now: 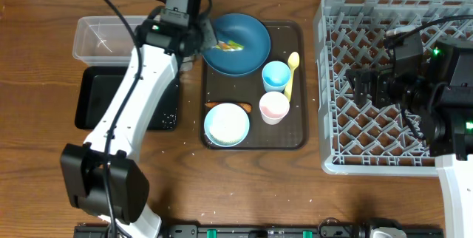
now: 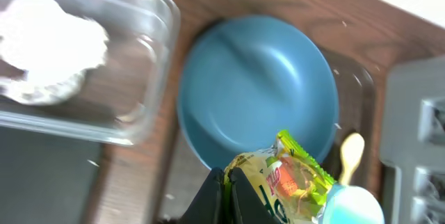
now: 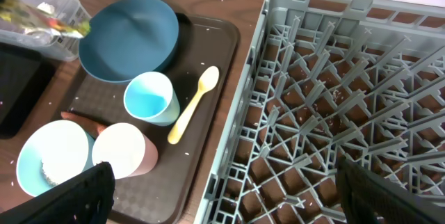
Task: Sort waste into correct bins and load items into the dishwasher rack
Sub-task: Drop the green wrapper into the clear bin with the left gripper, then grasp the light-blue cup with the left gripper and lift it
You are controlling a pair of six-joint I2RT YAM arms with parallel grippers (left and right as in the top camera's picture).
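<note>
Off to the left of the brown serving tray (image 1: 295, 140) sat the two bins, the clear tub (image 1: 111, 25) towards the back and the black tray (image 1: 92, 101) in front of it. A white wad of tissue (image 2: 49, 43) lay in the tub, so that looked to be where paper rubbish belonged.

The left gripper (image 1: 209, 40) hung over the serving tray's back-left corner, by the rim of the dark-blue bowl (image 1: 247, 35). Its jaws were pinched tight on the yellow-green wrapper (image 2: 295, 179). I took it the wrapper was held up like that so it could be carried leftwards off the serving tray to a bin.

On the serving tray itself stood the light-blue cup (image 1: 275, 75), the pink cup (image 1: 273, 107) and the pale-blue bowl (image 1: 227, 125). The yellow spoon (image 1: 291, 72) lay along its right side, and the orange carrot (image 3: 76, 118) lay between the two bowls.

To the serving tray's right, the dishwasher rack (image 1: 392, 16) held no dishes. The right gripper (image 1: 362, 89) hovered over it, jaws spread wide and holding nothing, presumably parked out of the way.
</note>
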